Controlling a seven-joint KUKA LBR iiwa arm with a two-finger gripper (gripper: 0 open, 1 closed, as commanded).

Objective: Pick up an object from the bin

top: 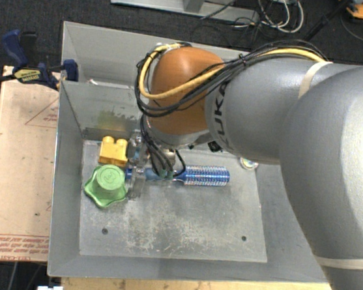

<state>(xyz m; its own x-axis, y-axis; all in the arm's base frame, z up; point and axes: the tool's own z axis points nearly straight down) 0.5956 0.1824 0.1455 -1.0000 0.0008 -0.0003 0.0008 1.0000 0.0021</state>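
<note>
My gripper [137,168] hangs low at the left of the bin, under the arm's wrist. It is just right of a yellow toy block [113,150] and of a green upturned cup [105,185], close against both. A blue ribbed roller [203,175] lies on the bin floor to its right, with its left end reaching in under the gripper. I see nothing held.
The arm reaches in from the right and covers the back and right of the bin. The bin's left wall stands close behind the yellow block and the green cup. Bare grey floor stretches toward the front.
</note>
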